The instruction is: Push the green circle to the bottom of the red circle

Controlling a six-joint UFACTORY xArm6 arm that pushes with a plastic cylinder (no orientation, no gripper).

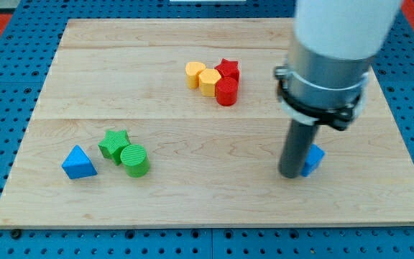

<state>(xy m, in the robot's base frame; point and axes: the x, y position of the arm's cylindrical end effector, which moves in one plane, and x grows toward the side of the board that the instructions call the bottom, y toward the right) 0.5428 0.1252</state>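
1. Nearest you, toward the view's bottom left, sits the blue triangle [77, 162] on the wooden bench [192, 201], with the green star [113, 143] just to its right.
2. Your green circle [135, 160] touches the green star's lower right side. It is a short cylinder standing on end, round face up, so its axis runs vertically and it points no way along the bench.
3. Your red circle [226, 91] stands well apart from it, up and to the view's right, in a tight cluster: the red star [228, 69] just above it, a yellow hexagon-like block [209, 80] touching its left, and another yellow block [195, 73] further left, whose shape you cannot make out surely.
4. My tip [291, 175] rests at the view's right, far from both circles, touching or just beside a blue block [313, 159].
5. That blue block is partly hidden behind the rod, so its shape is unclear; the arm's white upper body is cut off by the view's top.
6. You have no fingers to judge here: the arm ends in a plain rod grasping nothing.
7. No writing or label is readable.
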